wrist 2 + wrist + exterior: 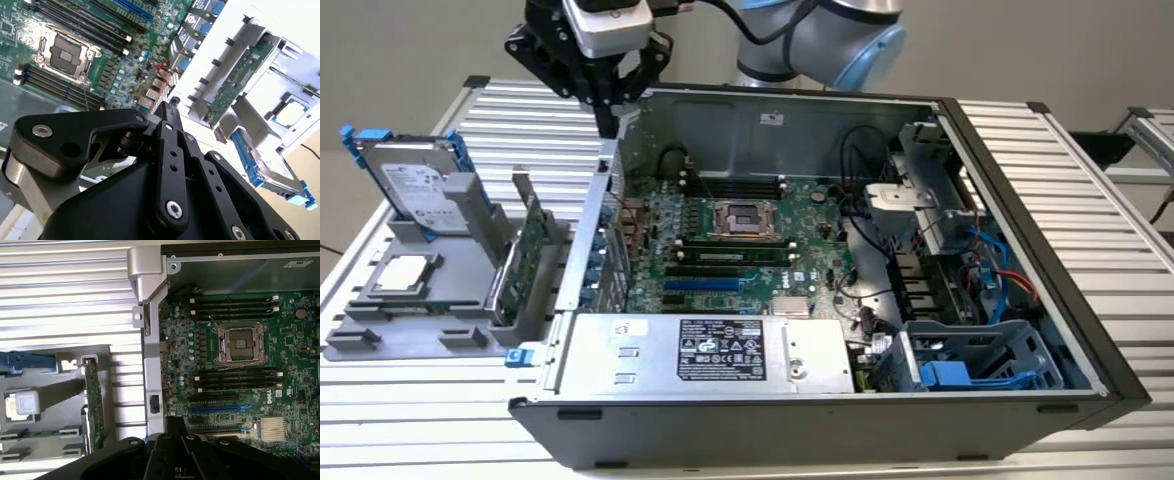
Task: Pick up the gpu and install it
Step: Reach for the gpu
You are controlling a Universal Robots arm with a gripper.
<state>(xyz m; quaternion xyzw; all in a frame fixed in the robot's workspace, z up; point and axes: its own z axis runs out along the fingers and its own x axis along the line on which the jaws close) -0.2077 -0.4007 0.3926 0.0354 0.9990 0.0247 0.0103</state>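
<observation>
Your black claw hangs with fingers together, empty, over the far corner of the open dark metal computer case. The thin green card, the gpu, stands on edge nearer and toward the exterior view's left, in a grey moulded holder, long axis near-to-far. That holder also carries a silver blue-tabbed hard drive.

Lit brightly and evenly, with soft shadows only. Washed to near white across the slatted table in the first wrist view. Dimmer inside the computer case.
</observation>
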